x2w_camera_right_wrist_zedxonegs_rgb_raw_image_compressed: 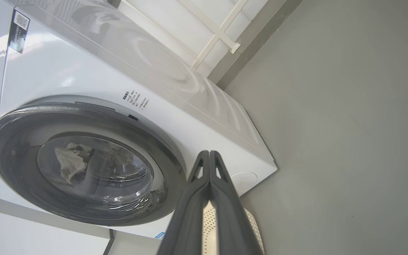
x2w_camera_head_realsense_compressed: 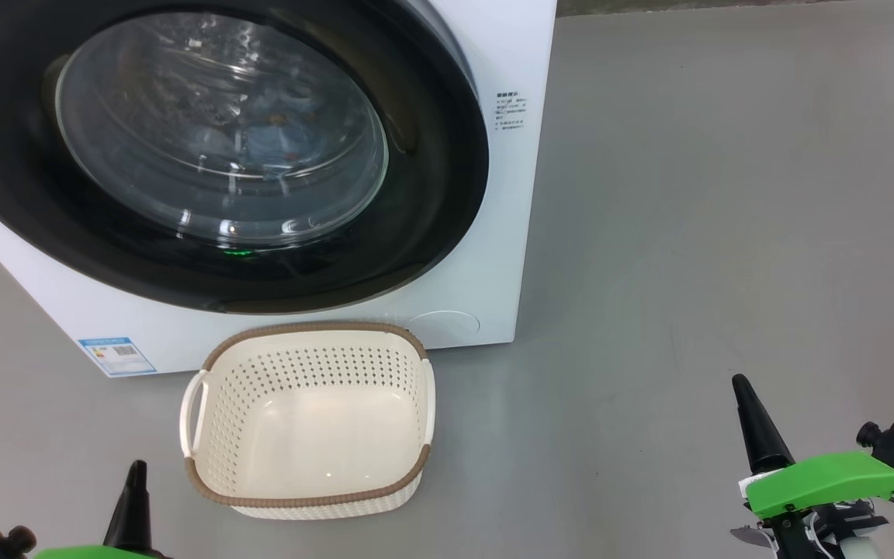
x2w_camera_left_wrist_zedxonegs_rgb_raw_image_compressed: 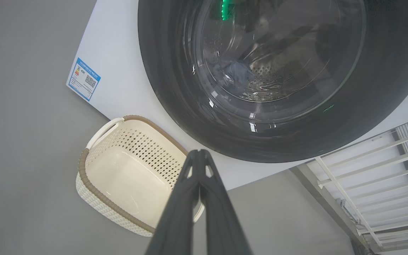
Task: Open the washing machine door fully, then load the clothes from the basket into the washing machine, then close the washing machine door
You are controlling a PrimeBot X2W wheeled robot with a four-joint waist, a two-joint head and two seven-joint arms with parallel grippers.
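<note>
The washing machine door (x2w_camera_head_realsense_compressed: 214, 147) is seen shut, ahead of and above both grippers, with the clothes (x2w_camera_head_realsense_compressed: 261, 132) visible through it and the basket (x2w_camera_head_realsense_compressed: 315, 328) empty on the floor (x2w_camera_head_realsense_compressed: 687, 233) below. The left gripper (x2w_camera_head_realsense_compressed: 136, 470), fingers pressed together on nothing, is judged nearer than the right gripper (x2w_camera_head_realsense_compressed: 743, 388), likewise closed.

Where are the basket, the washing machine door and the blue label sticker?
basket (x2w_camera_head_realsense_compressed: 315, 435): head view, bare inside bottom.
washing machine door (x2w_camera_head_realsense_compressed: 222, 132): head view, middle of the glass window.
blue label sticker (x2w_camera_head_realsense_compressed: 117, 355): head view, middle of the sticker.
</note>
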